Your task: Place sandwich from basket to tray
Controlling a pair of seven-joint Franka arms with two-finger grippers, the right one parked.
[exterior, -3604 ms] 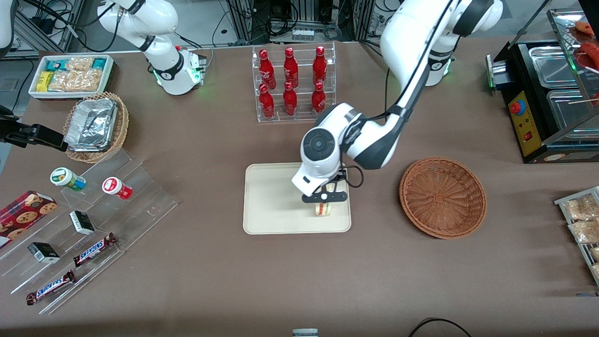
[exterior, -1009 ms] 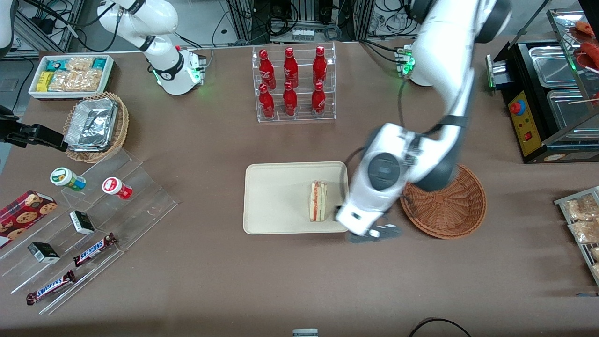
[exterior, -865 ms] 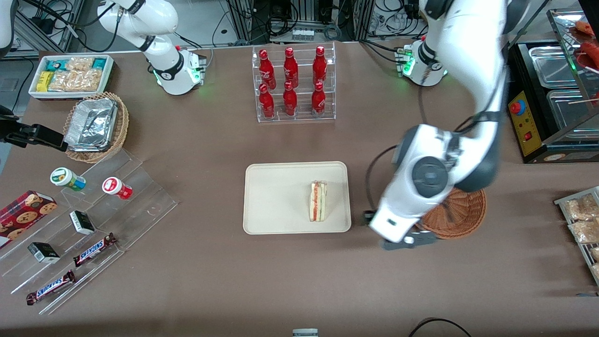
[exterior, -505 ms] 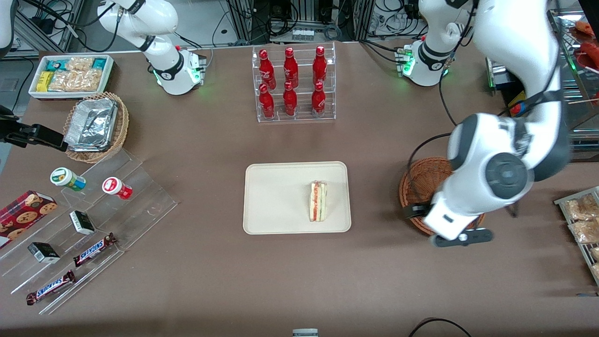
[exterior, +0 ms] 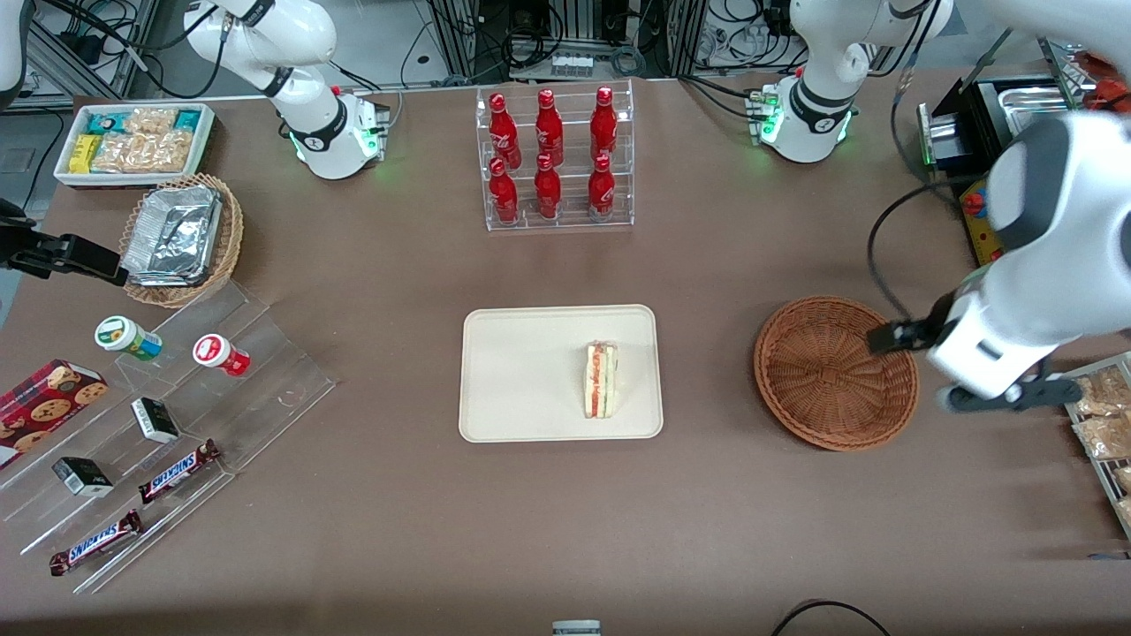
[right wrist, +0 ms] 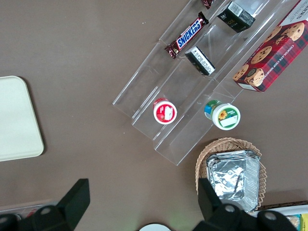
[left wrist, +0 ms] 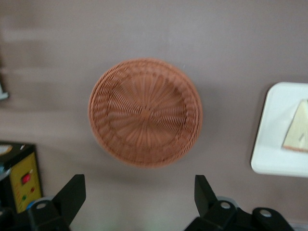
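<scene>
1. The sandwich (exterior: pixel 600 381) lies on the tray (exterior: pixel 521 371), on the part of the tray that is toward the basket (exterior: pixel 835 371); its red-pink filling stripe shows between the pale bread layers; in the left wrist view only a pale corner of the sandwich (left wrist: pixel 299 130) shows on the tray (left wrist: pixel 276 130).
2. The tray sits about midway along the counter (exterior: pixel 565 521), roughly halfway between the counter's near edge and the edge where the arm bases stand; the basket rests on the counter toward the working arm's end, well apart from the tray, and holds nothing.
3. The gripper (exterior: pixel 1003 399) hangs above the counter just beside the basket, toward the working arm's end edge of the counter; its fingers (left wrist: pixel 72 197) are spread wide and released, gripping nothing; the basket (left wrist: pixel 145 112) shows whole between them in the left wrist view.
4. A clear rack of red bottles (exterior: pixel 554 155) stands nearer the edge of the counter where the arm bases are, farther from the front camera than the tray.
5. A tan wicker basket with foil containers (exterior: pixel 181 237) sits toward the parked arm's end of the counter; a white bin of snack packets (exterior: pixel 134 141) sits near that end's corner, farther from the front camera than the foil containers.
</scene>
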